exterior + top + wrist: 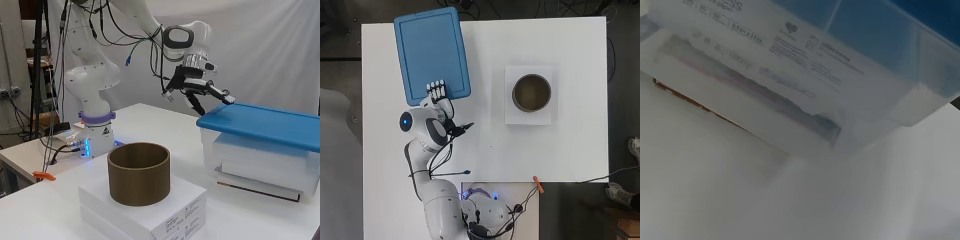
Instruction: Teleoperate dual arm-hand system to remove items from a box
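A clear plastic box (260,165) with a blue lid (431,50) stands at the table's far left in the overhead view. My hand (440,97) hovers over the lid's near edge, fingers straight and spread, holding nothing. From the side, the hand (200,92) hangs just above the lid's near end (225,112), fingertips close to it. The wrist view shows the box's clear wall (805,85) and a strip of blue lid (875,25) up close. White contents show through the wall.
A brown cardboard ring (532,92) stands on a flat white box (528,117) at the right of the table. An orange clip (538,183) lies at the near table edge. Cables hang from the arm.
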Motion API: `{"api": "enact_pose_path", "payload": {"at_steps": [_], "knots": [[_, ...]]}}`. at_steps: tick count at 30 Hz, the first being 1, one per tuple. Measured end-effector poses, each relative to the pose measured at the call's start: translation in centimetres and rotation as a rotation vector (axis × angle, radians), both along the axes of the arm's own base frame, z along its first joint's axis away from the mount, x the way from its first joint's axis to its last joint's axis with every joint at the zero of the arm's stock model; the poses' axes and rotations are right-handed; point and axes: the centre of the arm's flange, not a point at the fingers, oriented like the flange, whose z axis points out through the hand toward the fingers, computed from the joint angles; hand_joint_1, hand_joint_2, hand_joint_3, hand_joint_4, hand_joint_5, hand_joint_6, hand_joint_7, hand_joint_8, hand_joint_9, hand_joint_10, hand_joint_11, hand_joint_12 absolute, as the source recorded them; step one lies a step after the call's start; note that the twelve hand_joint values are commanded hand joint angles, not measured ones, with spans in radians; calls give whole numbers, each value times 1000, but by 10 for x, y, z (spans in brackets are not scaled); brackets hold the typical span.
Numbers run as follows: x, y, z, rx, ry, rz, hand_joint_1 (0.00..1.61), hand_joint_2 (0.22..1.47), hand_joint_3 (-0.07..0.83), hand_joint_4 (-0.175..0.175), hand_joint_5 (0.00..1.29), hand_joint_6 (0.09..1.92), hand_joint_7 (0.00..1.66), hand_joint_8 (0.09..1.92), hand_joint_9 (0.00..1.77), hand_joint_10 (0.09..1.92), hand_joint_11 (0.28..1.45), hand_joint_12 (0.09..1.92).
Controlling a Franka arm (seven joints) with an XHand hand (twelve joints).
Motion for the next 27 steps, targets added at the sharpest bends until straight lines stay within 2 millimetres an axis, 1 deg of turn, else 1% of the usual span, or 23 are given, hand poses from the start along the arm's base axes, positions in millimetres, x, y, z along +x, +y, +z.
{"api": "enact_pose_path", "payload": {"at_steps": [2,4,6,9,10,11,12,13,14,15,16,18,20,22,24,25,26,27], "knots": [[1,1,-3,16,-5,-24,462,912,13,-58,136,87,252,87,334,87,387,87],[6,-2,-2,63,5,-49,447,934,14,-61,165,87,285,87,367,87,404,87],[13,-5,-1,101,17,-69,423,941,13,-64,169,87,259,87,358,87,411,87],[31,-13,-1,104,29,-86,409,917,-1,-71,108,87,179,87,312,87,406,87],[36,-15,-1,100,36,-93,562,1012,15,-45,308,87,343,87,451,87,446,87],[42,-19,-3,96,42,-100,875,1065,14,-88,520,543,574,348,731,230,575,87],[46,-24,-5,92,48,-102,1098,1104,10,-127,622,954,712,634,904,495,705,87],[49,-29,-4,94,54,-97,1223,1135,6,-151,662,1221,764,832,979,699,778,87],[51,-34,-3,107,69,-87,1286,1158,4,-164,673,1383,775,960,1000,828,810,87],[52,-39,-2,131,89,-76,1315,1173,2,-170,676,1475,769,1036,999,902,821,87],[53,-42,0,165,111,-63,1328,1182,1,-173,676,1525,764,1075,993,943,823,87],[52,-49,7,266,158,-32,1336,1190,0,-175,677,1559,759,1101,982,981,821,87],[48,-49,15,340,170,-15,1336,1196,1,-175,666,1576,755,1128,962,1006,811,87],[42,-46,36,354,134,-2,1336,1201,1,-175,637,1577,759,1151,951,1047,805,87],[33,-42,65,337,77,23,1336,1210,1,-175,583,1545,762,1204,941,1111,801,87],[30,-38,81,331,54,35,1272,1231,-5,-144,577,1552,800,1193,946,850,785,87],[28,-34,96,326,36,50,1129,1247,-7,-88,583,1185,765,859,901,532,711,87],[26,-30,107,320,21,69,1005,1267,-4,-64,599,759,703,516,815,292,623,87]]}}
